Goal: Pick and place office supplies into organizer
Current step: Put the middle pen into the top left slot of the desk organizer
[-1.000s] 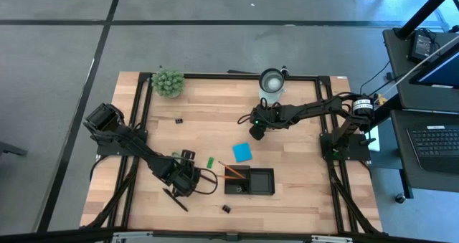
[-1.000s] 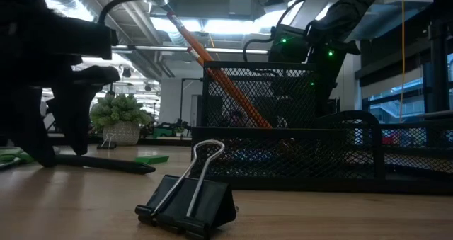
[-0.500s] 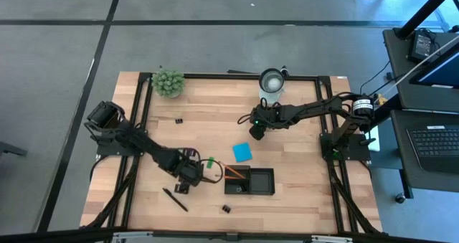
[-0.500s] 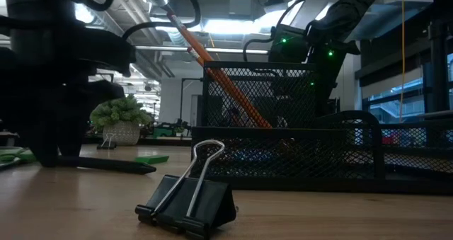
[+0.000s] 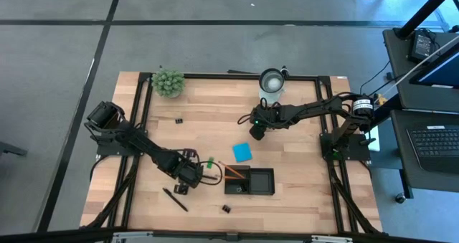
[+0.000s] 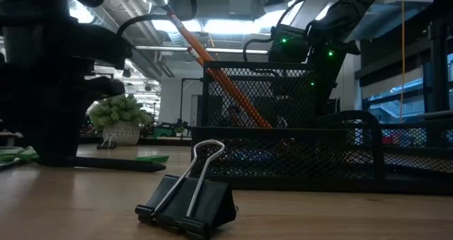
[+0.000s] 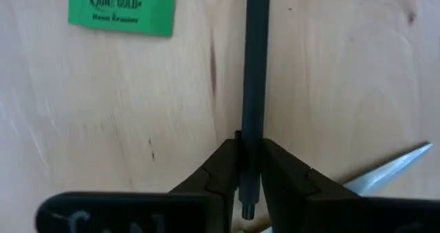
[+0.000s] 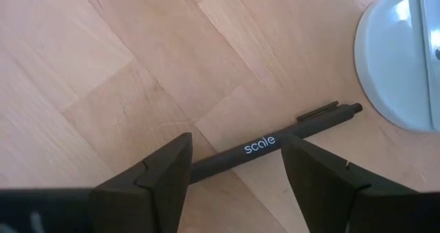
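My left gripper [image 5: 190, 174] is at the table's near middle, left of the black organizer [image 5: 262, 182], and is shut on a thin black pen [image 7: 256, 68]. A green eraser [image 7: 122, 11] lies just beyond it, and a scissors blade [image 7: 388, 168] shows beside the fingers. A second black pen [image 5: 174, 198] lies on the table nearer the front edge. An orange pencil [image 6: 212, 63] leans in the organizer. My right gripper [image 8: 237, 185] is open, its fingers standing either side of a black pen marked "scale" [image 8: 261, 147] by the white cup [image 8: 405, 61]. My left gripper pinches the black pen near one end [image 7: 253, 123] between its two fingers [image 7: 220, 168]. The fingers come from above, and the rest of the pen runs straight out ahead of them. Whether the pen rests on the table, I cannot tell.
A blue note pad [image 5: 242, 152] lies between the two grippers. One black clip [image 5: 226, 208] lies near the front edge and another [image 5: 178, 120] at the far left. The fuzzy plant [image 5: 168, 83] stands at the far left corner and the white cup [image 5: 271, 80] at the far edge.
My left gripper has gone a little toward the table's far and right edges, from over the pen near the front edge toward the green eraser. In the low view its fingers stood apart a second ago and now stand together. My right arm has kept still.
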Motion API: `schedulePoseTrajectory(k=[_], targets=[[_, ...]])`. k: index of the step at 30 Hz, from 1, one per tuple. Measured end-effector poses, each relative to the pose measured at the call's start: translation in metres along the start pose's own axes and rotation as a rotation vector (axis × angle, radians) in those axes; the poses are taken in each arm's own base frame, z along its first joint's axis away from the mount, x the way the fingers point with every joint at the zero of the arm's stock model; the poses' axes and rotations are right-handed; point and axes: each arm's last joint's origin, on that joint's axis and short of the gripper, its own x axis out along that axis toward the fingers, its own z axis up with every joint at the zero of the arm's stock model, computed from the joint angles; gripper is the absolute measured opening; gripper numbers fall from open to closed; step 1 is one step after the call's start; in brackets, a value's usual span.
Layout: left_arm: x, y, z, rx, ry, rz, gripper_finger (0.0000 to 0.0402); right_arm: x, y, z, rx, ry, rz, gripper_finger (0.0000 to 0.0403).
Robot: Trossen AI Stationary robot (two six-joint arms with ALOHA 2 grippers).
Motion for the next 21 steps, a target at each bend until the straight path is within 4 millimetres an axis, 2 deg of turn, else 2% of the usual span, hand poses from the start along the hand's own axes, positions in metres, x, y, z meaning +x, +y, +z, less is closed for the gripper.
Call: schedulePoseTrajectory(k=[5,10,21], targets=[[-0.001,-0.006,-0.002,0.072,-0.013,0.023,0.0038,0.0,0.0,0.0,-0.016,0.0,0.0,0.0228],[-0.009,-0.011,-0.004,0.059,-0.059,0.061,0.0039,0.0,0.0,0.0,-0.019,0.0,0.0,0.0228],[-0.022,-0.007,-0.007,0.041,-0.078,0.088,0.0027,0.0,0.0,0.0,-0.013,0.0,0.0,0.0228]])
